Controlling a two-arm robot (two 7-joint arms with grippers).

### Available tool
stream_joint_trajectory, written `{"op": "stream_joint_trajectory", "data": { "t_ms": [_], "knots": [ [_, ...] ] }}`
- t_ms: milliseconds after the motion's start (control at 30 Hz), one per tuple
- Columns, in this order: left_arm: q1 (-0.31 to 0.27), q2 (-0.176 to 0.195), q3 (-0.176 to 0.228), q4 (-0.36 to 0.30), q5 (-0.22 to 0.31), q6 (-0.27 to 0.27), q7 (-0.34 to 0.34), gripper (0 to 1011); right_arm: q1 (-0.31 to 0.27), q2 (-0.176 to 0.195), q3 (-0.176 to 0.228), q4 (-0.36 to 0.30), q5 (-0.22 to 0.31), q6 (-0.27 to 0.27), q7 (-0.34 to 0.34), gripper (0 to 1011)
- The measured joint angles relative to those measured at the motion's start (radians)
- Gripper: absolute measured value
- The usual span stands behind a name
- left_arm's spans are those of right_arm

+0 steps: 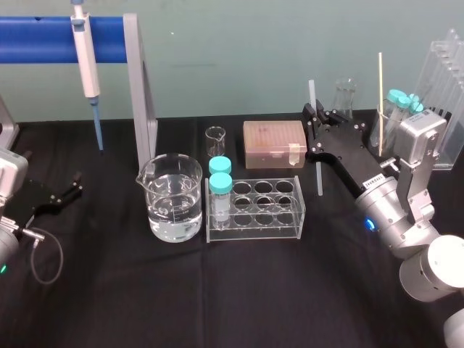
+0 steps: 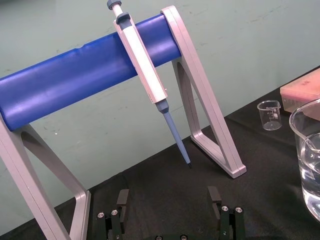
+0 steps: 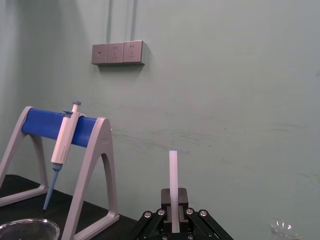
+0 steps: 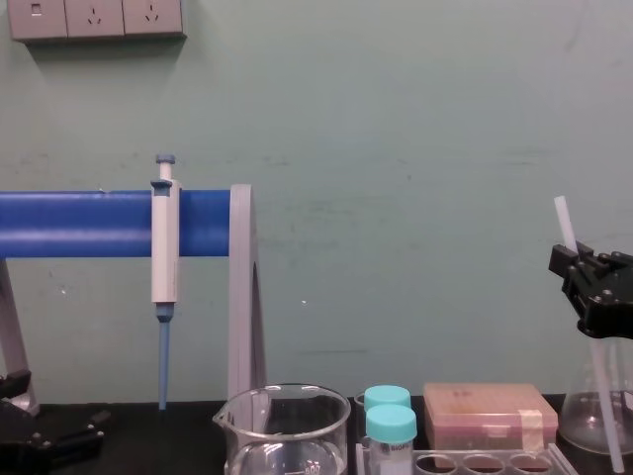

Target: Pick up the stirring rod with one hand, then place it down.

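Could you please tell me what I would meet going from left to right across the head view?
The open left hand → large beaker → tube rack → stirring rod, upright in the shut right hand.

Stirring rod (image 1: 317, 178) translucent white; right claw (image 1: 319, 114) black; vial caps (image 1: 220, 181) teal.

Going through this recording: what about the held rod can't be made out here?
Chest view: lower tip of the translucent white stirring rod, cut off by the bottom edge.
Right wrist view: the rod's lower part, hidden within the right gripper clamping it.
Head view: whether the tip touches the black table, undecidable from above.
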Motion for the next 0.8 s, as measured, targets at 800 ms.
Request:
{"op": "stream_joint_trajectory", "data": {
  "t_ms": [800],
  "knots": [
    [0.000, 0.000, 0.000, 0.000, 0.000, 0.000, 0.000, 1000, 0.000, 0.000, 0.000, 0.000, 0.000, 0.000, 0.001, 72]
  ]
}}
